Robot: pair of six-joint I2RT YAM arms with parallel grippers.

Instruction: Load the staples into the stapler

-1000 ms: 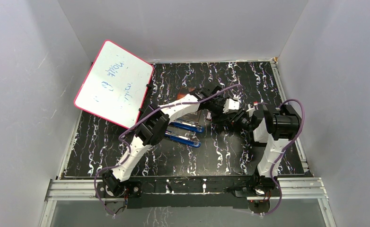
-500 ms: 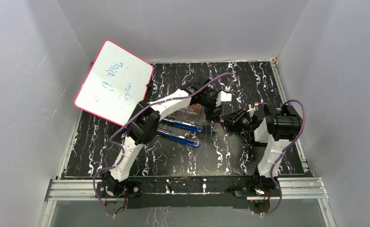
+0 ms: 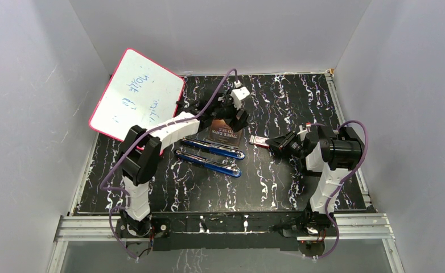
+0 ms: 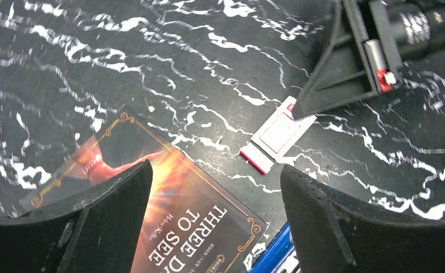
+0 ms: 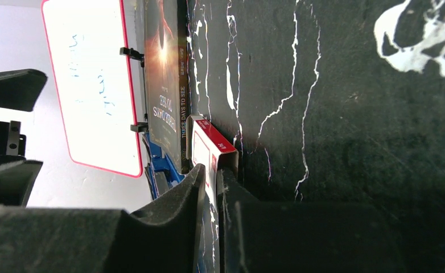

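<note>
Top external: staples not visible, prob. inside red-white box [image 3: 258, 140] on desk [image 3: 300, 102] | stapler [image 3: 209, 163] lies open by book [image 3: 226, 136], unloaded afaict | R fingers [image 5: 169, 216] pinch box end | L fingers [image 4: 109, 219] spread, empty, above book | left to do: get strip out, seat it, close stapler.

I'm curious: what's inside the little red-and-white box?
Only the outside of the red-and-white box shows, one end pinched by the right gripper. Its walls hide any contents.
</note>
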